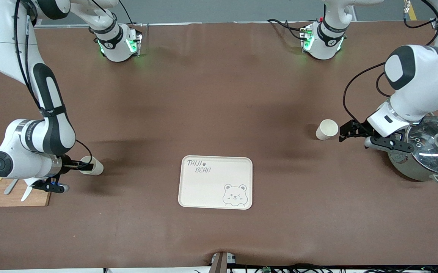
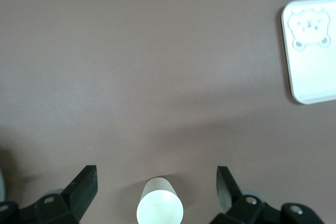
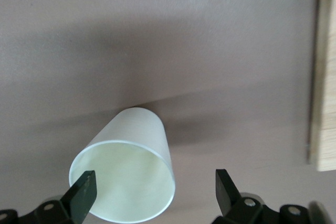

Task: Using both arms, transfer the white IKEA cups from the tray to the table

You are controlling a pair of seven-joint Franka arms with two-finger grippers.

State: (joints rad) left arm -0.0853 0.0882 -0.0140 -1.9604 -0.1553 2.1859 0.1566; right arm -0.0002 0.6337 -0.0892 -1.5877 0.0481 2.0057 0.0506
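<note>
With both white cups point(image 1: 327, 129) point(image 1: 91, 165) off the tray point(image 1: 215, 182), we needed our released right gripper point(image 1: 86, 166) and left gripper point(image 1: 346, 132) to retreat straight, jaws wide.

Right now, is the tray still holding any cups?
Empty. The tray shows only its bear drawing; one cup and the other cup stand on the table.

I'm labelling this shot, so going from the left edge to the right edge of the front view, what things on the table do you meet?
wooden cutting board → cup at the right end effector → tray → cup by the left end effector → lidded steel pot.
</note>
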